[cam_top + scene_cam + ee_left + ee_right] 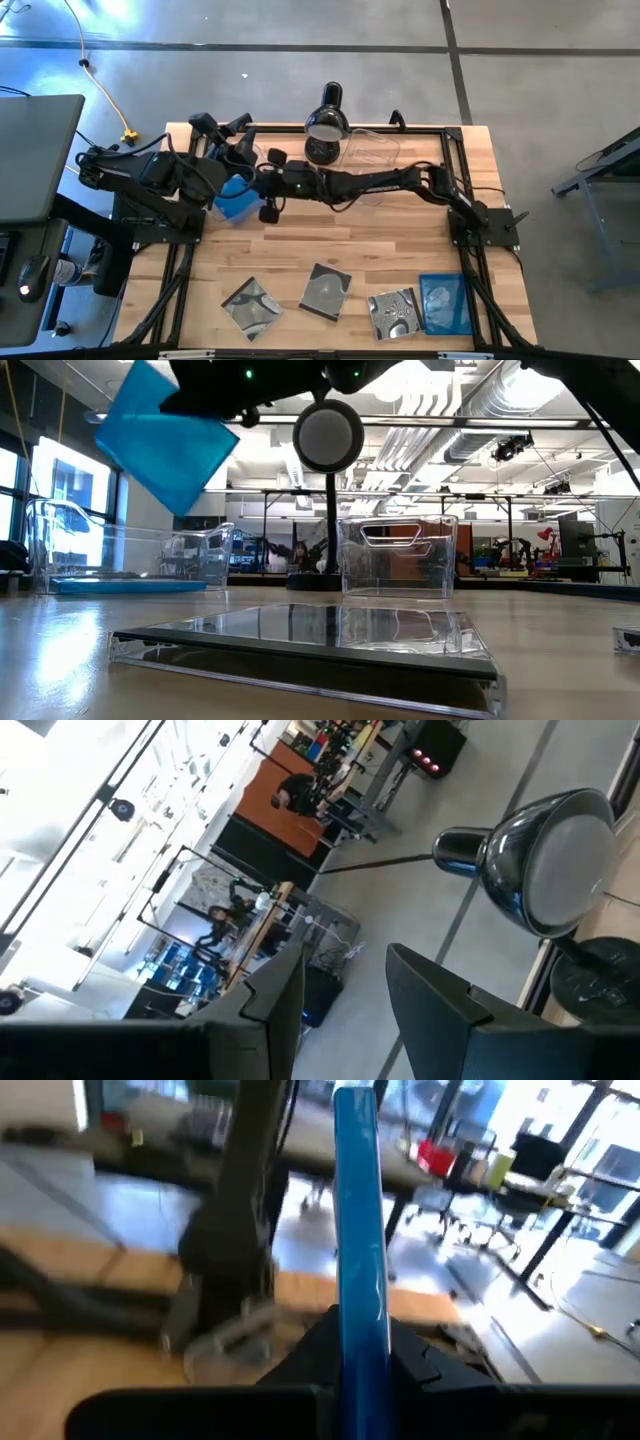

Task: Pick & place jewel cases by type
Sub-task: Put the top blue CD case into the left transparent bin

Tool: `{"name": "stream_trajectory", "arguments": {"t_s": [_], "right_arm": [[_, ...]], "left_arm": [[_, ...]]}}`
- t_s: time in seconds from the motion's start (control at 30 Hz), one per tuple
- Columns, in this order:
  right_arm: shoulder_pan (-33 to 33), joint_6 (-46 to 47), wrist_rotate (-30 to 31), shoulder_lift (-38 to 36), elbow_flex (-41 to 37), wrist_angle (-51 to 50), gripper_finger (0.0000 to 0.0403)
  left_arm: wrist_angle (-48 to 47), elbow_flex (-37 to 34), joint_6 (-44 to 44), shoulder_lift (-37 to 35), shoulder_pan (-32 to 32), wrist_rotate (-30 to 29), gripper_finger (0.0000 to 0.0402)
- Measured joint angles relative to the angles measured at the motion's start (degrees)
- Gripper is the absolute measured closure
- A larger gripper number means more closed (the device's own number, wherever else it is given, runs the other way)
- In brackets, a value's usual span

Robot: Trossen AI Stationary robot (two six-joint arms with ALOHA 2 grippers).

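High view: my right jaws (250,190) carry a blue case (237,200) over the left tub; four cases wait along the worktop's (330,245) near edge | Low view: case tilted in the air above a tub (130,555) that already holds blue; next, lower, release | Right wrist view: jaws clamped on its edge | Left wrist view: my left jaws (340,1005) partly open, empty

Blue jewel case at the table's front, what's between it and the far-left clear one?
Two things, in the high view: a tilted clear case and a second clear case.
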Motion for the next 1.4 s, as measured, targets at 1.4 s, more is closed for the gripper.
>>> {"name": "stream_trajectory", "arguments": {"t_s": [1.4], "right_arm": [[-5.4,-35.7,-8.8,6.0,-0.1,-10.1,0.029]], "left_arm": [[0.7,0.0,-1.1,0.0,0.0,3.4,0.0264]]}}
